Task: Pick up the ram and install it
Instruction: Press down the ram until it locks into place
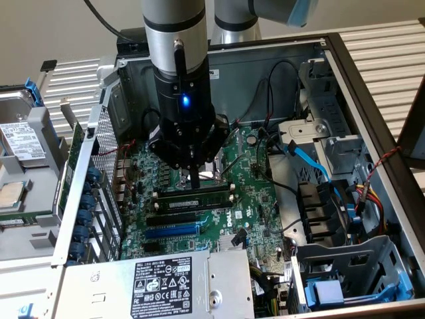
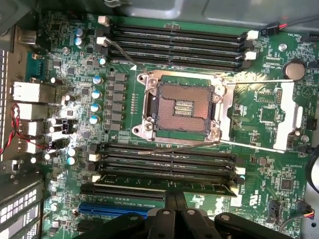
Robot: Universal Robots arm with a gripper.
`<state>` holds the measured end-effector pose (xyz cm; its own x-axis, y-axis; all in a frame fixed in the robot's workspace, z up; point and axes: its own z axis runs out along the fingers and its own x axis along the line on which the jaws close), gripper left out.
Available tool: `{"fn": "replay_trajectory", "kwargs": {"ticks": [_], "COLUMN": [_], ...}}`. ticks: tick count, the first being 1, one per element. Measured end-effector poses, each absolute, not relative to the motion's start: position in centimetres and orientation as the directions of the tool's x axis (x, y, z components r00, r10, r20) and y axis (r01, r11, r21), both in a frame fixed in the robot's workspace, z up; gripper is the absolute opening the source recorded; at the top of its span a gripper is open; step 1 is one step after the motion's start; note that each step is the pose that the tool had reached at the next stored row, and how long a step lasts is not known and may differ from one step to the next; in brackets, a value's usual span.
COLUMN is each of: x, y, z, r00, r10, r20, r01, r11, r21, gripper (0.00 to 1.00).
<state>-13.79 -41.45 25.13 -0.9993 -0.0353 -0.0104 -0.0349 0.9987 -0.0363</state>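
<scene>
The gripper (image 1: 193, 178) is squeezed together, its tips touching the top of the ram (image 1: 192, 198). The arm points straight down over the board (image 1: 249, 199).

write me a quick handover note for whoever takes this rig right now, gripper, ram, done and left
Gripper: shut, fingers pointing down, right over the ram, at or very near its top edge.
Ram: lying along a black memory slot beside the open CPU socket, inside the computer case. In the wrist view the ram sits in the slot nearest the blue expansion slot.
Done: ram picked up and brought to the slot.
Left: cannot tell whether it is fully seated or the slot latches are closed; check that.
</scene>
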Motion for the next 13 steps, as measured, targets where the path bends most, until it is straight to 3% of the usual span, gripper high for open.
{"fn": "replay_trajectory", "kwargs": {"ticks": [13], "x": [-13.78], "y": [-41.44], "z": [25.12], "r00": [-0.997], "r10": [0.07], "r20": [-0.01], "r01": [0.071], "r11": [0.997], "r21": [-0.036], "gripper": [0.11]}}
